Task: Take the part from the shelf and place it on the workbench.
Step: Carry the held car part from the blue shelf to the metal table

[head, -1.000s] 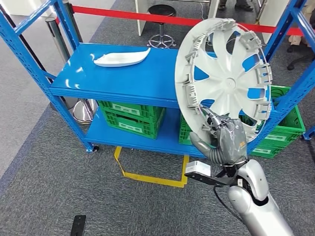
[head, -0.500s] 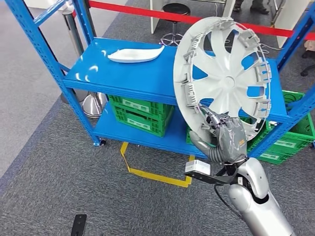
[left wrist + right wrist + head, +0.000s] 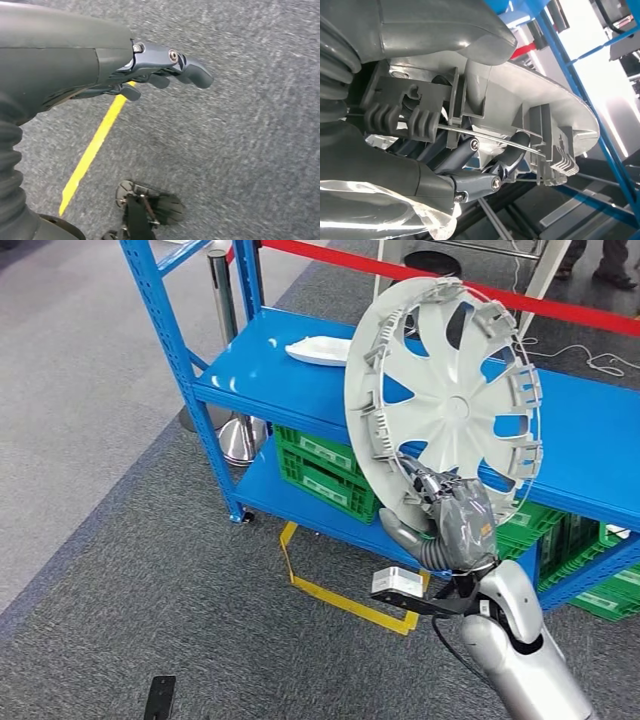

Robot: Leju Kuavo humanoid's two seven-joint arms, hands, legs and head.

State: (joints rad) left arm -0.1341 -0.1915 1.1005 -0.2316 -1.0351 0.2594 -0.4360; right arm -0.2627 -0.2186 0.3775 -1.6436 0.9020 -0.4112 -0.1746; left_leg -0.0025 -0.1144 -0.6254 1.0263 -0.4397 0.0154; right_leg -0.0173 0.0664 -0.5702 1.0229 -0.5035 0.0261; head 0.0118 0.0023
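The part is a large silver-grey wheel cover [image 3: 445, 405] with curved spokes and clips around its rim. My right hand [image 3: 453, 525] grips its lower rim and holds it upright in the air in front of the blue shelf [image 3: 302, 380]. In the right wrist view the cover's rim [image 3: 531, 105] lies between my thumb and my dark fingers [image 3: 486, 182], which hook behind its clips and wire ring. My left hand [image 3: 151, 70] hangs over the grey carpet with its fingers loosely extended and nothing in them.
A white curved part [image 3: 317, 348] lies on the blue shelf's upper board. Green crates [image 3: 324, 470] sit on the lower board. Yellow floor tape [image 3: 340, 600] marks the carpet before the shelf. A red barrier band [image 3: 573, 312] and a steel post [image 3: 226, 330] stand behind.
The whole view has shifted: the shelf and floor slide to the right in the picture as the camera turns. My right hand keeps holding the wheel cover in the same pose.
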